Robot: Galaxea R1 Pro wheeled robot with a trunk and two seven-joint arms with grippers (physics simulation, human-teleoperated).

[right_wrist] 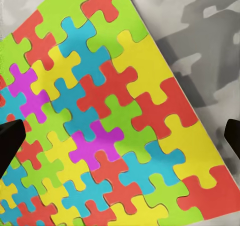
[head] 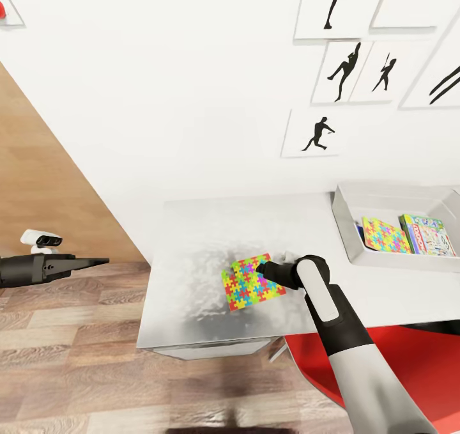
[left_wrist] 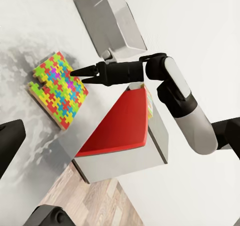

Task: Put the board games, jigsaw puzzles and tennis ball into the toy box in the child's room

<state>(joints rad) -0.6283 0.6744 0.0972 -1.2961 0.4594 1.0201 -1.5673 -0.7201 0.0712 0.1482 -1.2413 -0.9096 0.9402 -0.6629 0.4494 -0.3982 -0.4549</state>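
Note:
One jigsaw puzzle [head: 246, 284] [left_wrist: 57, 88] [right_wrist: 115, 116], a flat square of bright interlocking pieces, lies on the table [head: 191, 242]. My right gripper [head: 260, 269] [left_wrist: 79, 76] [right_wrist: 120, 141] hangs open just over its right edge, one dark finger [right_wrist: 10, 143] on each side of it. The toy box [head: 345, 226] [left_wrist: 107, 16] stands at the table's right end. It holds the other jigsaw puzzle [head: 385, 235] and a pale green board game [head: 429, 234]. My left gripper [head: 102, 263] [left_wrist: 30, 181] is open, off the table's left over the floor. The tennis ball and the bed are out of view.
A red chair [head: 396, 364] [left_wrist: 120, 123] is tucked under the table's front edge by my right arm. The wood-plank floor [head: 76, 344] spreads to the left and front. The white wall behind carries black silhouette pictures [head: 317, 133].

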